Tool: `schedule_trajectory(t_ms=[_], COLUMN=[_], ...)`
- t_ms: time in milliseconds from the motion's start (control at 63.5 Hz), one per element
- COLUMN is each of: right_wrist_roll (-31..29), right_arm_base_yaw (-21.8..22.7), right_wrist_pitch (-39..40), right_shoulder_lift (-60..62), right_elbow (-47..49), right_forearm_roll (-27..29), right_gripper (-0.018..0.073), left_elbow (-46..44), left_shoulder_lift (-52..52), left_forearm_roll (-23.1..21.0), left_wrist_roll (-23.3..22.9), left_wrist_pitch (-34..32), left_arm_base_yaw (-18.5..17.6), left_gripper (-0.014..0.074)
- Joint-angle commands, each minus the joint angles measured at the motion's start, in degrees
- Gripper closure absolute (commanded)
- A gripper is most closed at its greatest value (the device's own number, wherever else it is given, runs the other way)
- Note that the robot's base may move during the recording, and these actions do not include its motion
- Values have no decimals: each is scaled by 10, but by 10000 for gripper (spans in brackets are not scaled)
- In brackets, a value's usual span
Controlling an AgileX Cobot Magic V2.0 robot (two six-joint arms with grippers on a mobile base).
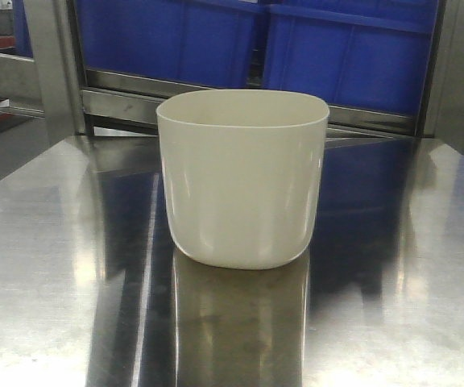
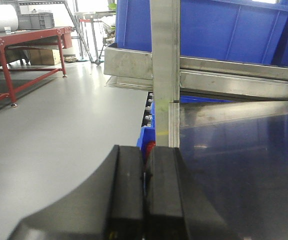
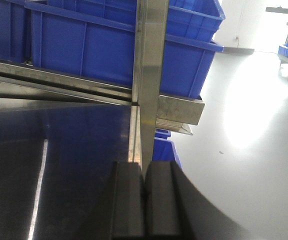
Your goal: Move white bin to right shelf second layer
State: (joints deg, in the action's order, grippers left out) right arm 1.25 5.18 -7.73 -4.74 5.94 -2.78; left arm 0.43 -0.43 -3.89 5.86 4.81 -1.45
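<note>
The white bin (image 1: 244,177) stands upright in the middle of a shiny steel tabletop (image 1: 55,242), seen only in the front view, and nothing touches it. My left gripper (image 2: 145,150) is shut with nothing in it, low over the table's left edge (image 2: 234,165). My right gripper (image 3: 144,165) is shut and empty too, at the table's right edge (image 3: 59,165). Neither gripper shows in the front view, and the bin is in neither wrist view. The right shelf second layer is out of view.
Behind the bin a steel rack rail (image 1: 216,89) carries large blue crates (image 1: 167,36) (image 1: 345,48). A steel upright post (image 2: 165,60) (image 3: 151,60) stands straight ahead of each gripper. Grey floor lies off both table sides, with a red table (image 2: 14,40) far left.
</note>
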Motion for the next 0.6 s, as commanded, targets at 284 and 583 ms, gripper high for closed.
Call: schedule_trajectory(t_ms=[284,583], right_wrist_roll=[-2,38], right_arm_base_yaw=[0,-74], right_wrist_pitch=[43,38], right_shoulder_lift=[-176,-299], right_elbow=[131,208], right_forearm_roll=[-46,-85], right_gripper=[503,503], left_elbow=[21,21], left_shoulder_lift=[-8,-8], left_forearm_roll=[-3,-3], left_wrist_roll=[-1,-1], left_wrist_pitch=[-48,-48], left_arm_base_yaw=[-2,-2], left_gripper=[512,512])
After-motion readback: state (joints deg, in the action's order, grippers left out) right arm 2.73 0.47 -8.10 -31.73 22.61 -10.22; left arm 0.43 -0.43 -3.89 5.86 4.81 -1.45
